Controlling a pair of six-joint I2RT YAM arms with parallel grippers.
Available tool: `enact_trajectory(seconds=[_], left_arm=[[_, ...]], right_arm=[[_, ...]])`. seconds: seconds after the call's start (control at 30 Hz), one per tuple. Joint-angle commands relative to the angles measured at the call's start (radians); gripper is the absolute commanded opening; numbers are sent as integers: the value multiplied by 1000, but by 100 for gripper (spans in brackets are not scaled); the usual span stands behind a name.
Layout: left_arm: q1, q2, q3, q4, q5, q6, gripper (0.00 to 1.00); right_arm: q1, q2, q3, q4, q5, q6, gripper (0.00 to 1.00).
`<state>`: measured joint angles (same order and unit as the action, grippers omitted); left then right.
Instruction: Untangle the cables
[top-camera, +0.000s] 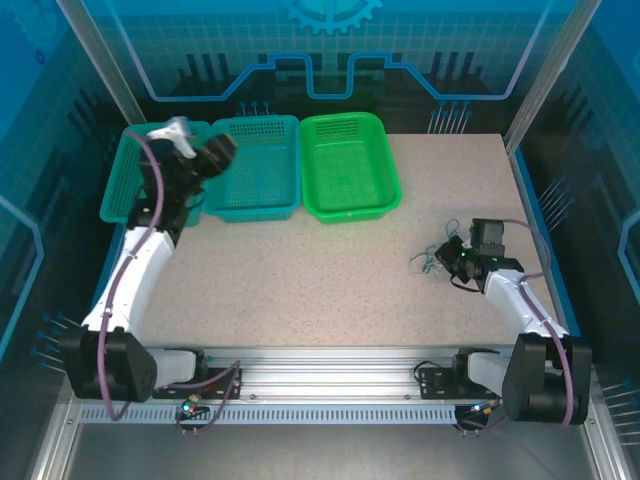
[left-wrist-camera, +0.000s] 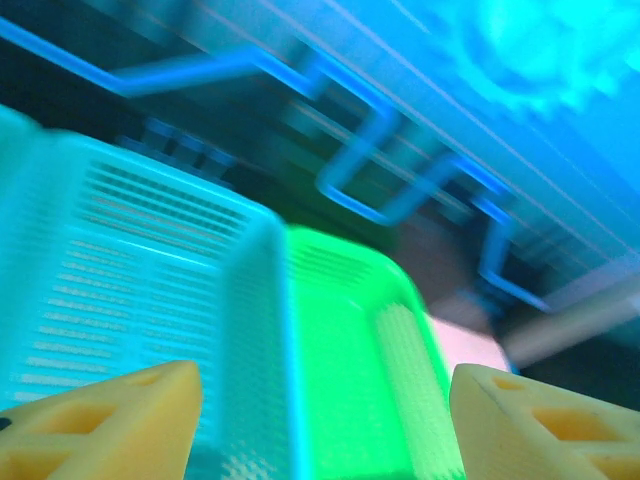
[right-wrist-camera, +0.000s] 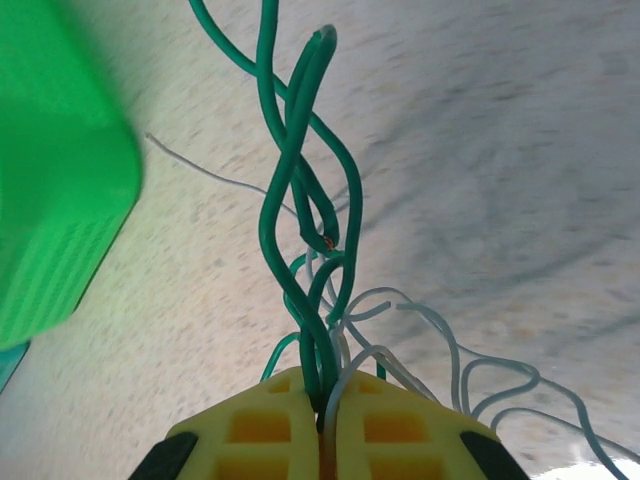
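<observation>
Grip: right hand (right-wrist-camera: 325, 400) is closed down to a hairline gap and pinches several strands of the cables (right-wrist-camera: 298, 200) at once, dark green and pale ones together. Directly ahead of its fingertips the green strands run out in a twisted braid. They cross one another at least three times before ending in a folded loop at the far end. The pale strands curl off to the hand's right in loose arcs. One very thin whitish strand trails away to the hand's left across the desk (right-wrist-camera: 480, 150). No strand lies apart from the bundle as far as I can see. Whether the bundle is lifted clear of the desk or resting on it, I cannot tell from the wrist view. From above it reads as a small knot just ahead of the hand. Farther off to that hand's left is a corner of the green basket (right-wrist-camera: 50, 200). Well apart from all this, the left hand (left-wrist-camera: 325, 400) is spread wide and holds nothing. The teal basket (left-wrist-camera: 130, 270) lies below and ahead of it, and the cables are nowhere near it. Judgement: task barely started. Done: a hold on the bundle. Left: every crossing in the green braid, parting pale from green, and laying the strands out singly. This probably needs the second hand on one strand, since a pull from a grip on several strands would likely tighten the twist.
</observation>
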<state>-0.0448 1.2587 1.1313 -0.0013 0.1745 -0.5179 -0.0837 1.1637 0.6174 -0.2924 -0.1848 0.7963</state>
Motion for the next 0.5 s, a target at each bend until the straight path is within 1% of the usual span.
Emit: enact_trajectory(seconds=[0.0, 0.13, 0.2, 0.33, 0.47], left_arm=[[-160, -7, -59, 43, 86, 71, 66], [-359, 27, -126, 80, 122, 214, 65], [-433, 58, -155, 89, 132, 272, 64], [-543, 140, -201, 128, 150, 289, 63], [-604, 236, -225, 209, 180, 248, 63]], right_arm=[[44, 40, 65, 38, -122, -78, 0], [92, 95, 106, 66, -218, -114, 0], [118, 114, 121, 81, -244, -129, 0], [161, 138, 143, 120, -291, -150, 0], [189, 142, 146, 167, -329, -154, 0]])
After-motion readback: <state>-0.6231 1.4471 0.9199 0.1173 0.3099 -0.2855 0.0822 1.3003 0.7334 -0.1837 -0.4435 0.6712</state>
